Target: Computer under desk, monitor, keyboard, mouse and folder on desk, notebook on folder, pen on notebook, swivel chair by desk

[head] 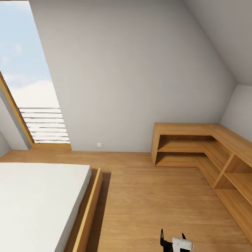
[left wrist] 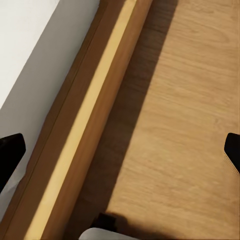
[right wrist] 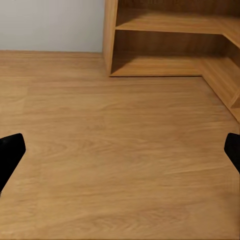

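I am in the bedroom, an attic room with sloped pale grey walls (head: 140, 70) and an oak plank floor (head: 150, 199). My right gripper (head: 172, 238) pokes up at the lower edge of the head view, its two black fingers apart over bare floor. In the right wrist view the right gripper (right wrist: 120, 155) is open, with only floor planks between the fingertips (right wrist: 10, 150). The left gripper (left wrist: 120, 155) is open too and hangs over the floor beside the bed's oak frame (left wrist: 95, 115).
A low bed with a white mattress (head: 35, 196) and an oak frame (head: 89, 210) fills the left. An L-shaped open oak shelf unit (head: 196, 147) runs along the right corner. A tall slanted window (head: 28, 77) is at the far left. Open floor lies between bed and shelves.
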### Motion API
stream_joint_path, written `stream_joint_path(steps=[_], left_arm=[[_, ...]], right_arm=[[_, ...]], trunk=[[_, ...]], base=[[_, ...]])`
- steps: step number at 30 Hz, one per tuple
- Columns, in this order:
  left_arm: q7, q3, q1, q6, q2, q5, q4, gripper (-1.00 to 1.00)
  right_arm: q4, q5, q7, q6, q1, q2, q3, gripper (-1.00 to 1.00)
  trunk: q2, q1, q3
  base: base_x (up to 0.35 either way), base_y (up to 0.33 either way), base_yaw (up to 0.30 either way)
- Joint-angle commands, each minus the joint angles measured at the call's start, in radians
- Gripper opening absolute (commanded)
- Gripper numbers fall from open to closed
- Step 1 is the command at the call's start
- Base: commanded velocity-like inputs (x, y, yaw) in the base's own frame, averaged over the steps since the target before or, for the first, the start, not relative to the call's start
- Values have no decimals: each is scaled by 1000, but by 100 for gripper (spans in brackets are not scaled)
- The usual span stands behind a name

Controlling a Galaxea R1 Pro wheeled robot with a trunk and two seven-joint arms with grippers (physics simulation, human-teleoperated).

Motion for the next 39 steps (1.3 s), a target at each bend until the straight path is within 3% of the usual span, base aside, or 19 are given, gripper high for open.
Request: stream_joint_path(steps=[1, 39], left_arm=[[10, -8, -1, -3, 1, 3, -4, 100], [10, -8, -1, -3, 1, 3, -4, 100]], right_arm=[[1, -10, -1, -3, -1, 0, 8, 100], [0, -11, 6, -4, -1, -6, 6, 100]], trunk=[[-2, 1, -2], [-2, 1, -2]], base=[[321, 0, 0], [321, 0, -18]])
